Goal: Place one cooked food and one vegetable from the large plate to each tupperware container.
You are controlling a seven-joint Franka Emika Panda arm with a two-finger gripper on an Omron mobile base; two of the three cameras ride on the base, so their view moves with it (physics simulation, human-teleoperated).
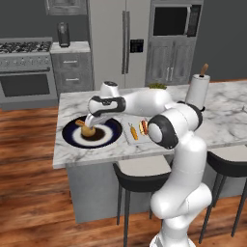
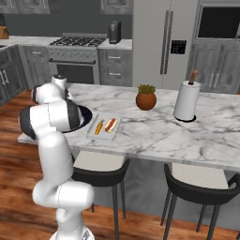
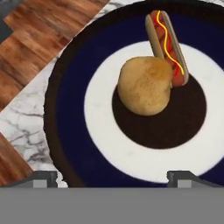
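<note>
Arm point(image 1: 144, 103) stretched out leftward from bent elbow, gripper point(image 1: 89, 126) pointing down and to the left, jaws spread wide with nothing between them

**Robot arm: appearance**

Arm point(image 1: 181, 159): glossy white rounded shells, thick cylindrical links, bulbous elbow and shoulder housings. Joints: dark grey to black bands and round end caps between the white segments. Hand: white block with a dark collar. Finger tips point(image 3: 186, 177): small, dark grey, square-ended. No cables, screws or markings discernible.
</note>
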